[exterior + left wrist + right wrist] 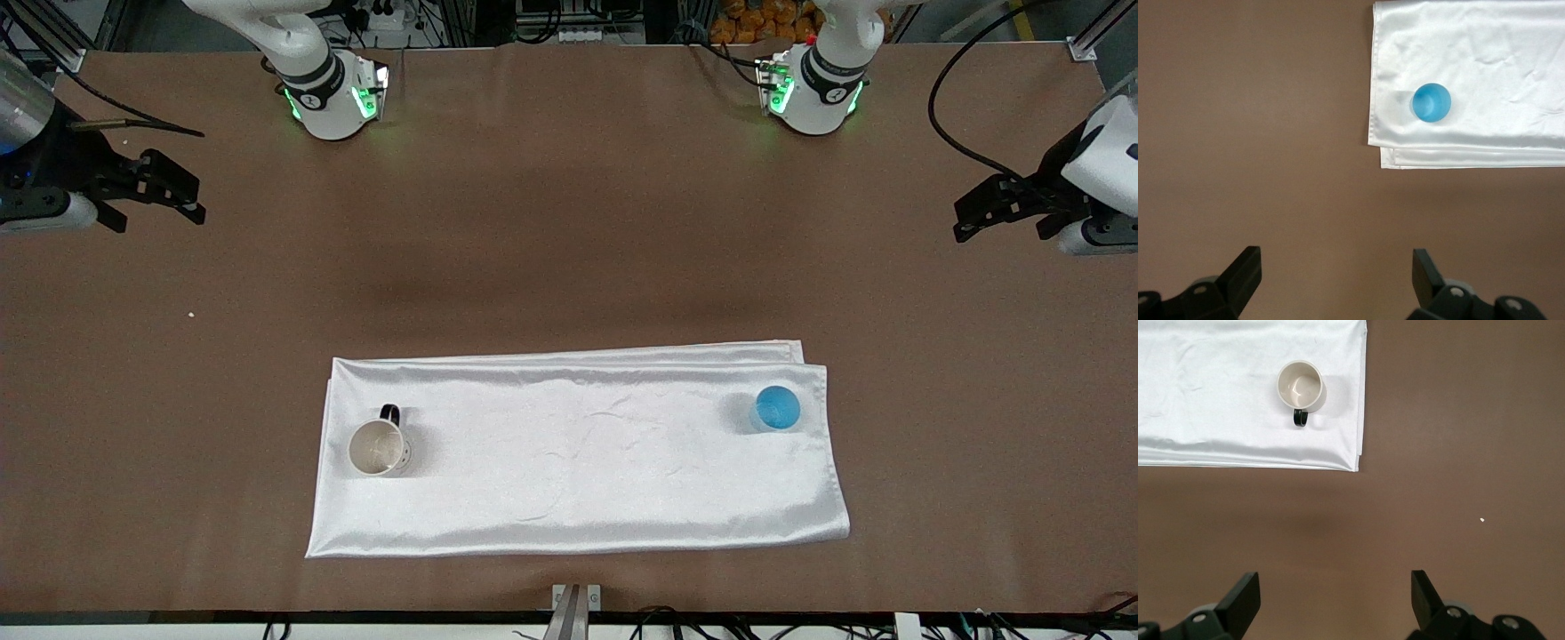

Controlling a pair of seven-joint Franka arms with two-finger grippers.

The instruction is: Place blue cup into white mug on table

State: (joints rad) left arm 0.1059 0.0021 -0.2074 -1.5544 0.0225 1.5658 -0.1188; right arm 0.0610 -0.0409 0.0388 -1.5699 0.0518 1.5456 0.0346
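Nothing of the task is done so far, judging by the layout. Blue cup (778, 408) stands upright on the white cloth (578, 462), near the cloth's edge toward the left arm's end of the table (569, 222). White mug (380, 445) stands upright on the same cloth toward the right arm's end, black handle pointing away from the front camera, inside empty. Cup and mug are well apart, with bare cloth between them. Left gripper (982, 213) hangs over bare table at its own end, jaws wide, holding nothing; its wrist view shows the cup on the cloth ahead and the two fingers (1245, 270) spread with only tabletop between. Right gripper (173, 191) hangs over bare table at the other end, jaws wide too, empty, waiting. All steps are left: reach the cup, grip it, carry it across to the mug, lower it in, release. My guess: the left arm takes the pick, being closer to the cup.
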